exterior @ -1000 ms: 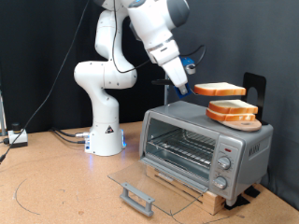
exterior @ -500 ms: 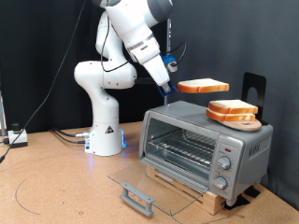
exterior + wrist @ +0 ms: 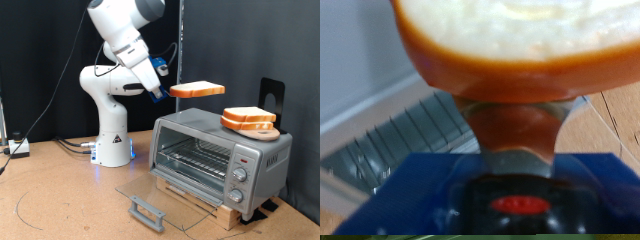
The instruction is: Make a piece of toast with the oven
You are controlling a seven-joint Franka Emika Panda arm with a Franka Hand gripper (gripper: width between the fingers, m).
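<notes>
The piece of toast (image 3: pixel 197 89) hangs flat in the air above the oven's end nearest the exterior view's left, resting on a spatula in my gripper (image 3: pixel 166 93). In the wrist view the toast (image 3: pixel 510 45) fills the top of the frame beyond the fingers (image 3: pixel 510 125), its white face and brown crust showing. The silver oven (image 3: pixel 262 153) stands on a wooden base at the exterior view's right. Its glass door (image 3: pixel 150 195) lies folded down flat, and the wire rack (image 3: pixel 195 160) shows inside. The rack (image 3: pixel 405 135) also appears below the toast in the wrist view.
More bread slices (image 3: pixel 247 119) sit stacked on a round wooden board on the oven's top. A black stand (image 3: pixel 271 95) rises behind them. The arm's white base (image 3: pixel 113 140) stands on the brown table at the left, with cables (image 3: pixel 70 145) trailing from it.
The gripper has carried the slice leftward and away from the stack on the oven top, over two steps. The arm has swung to the exterior view's left with it.
</notes>
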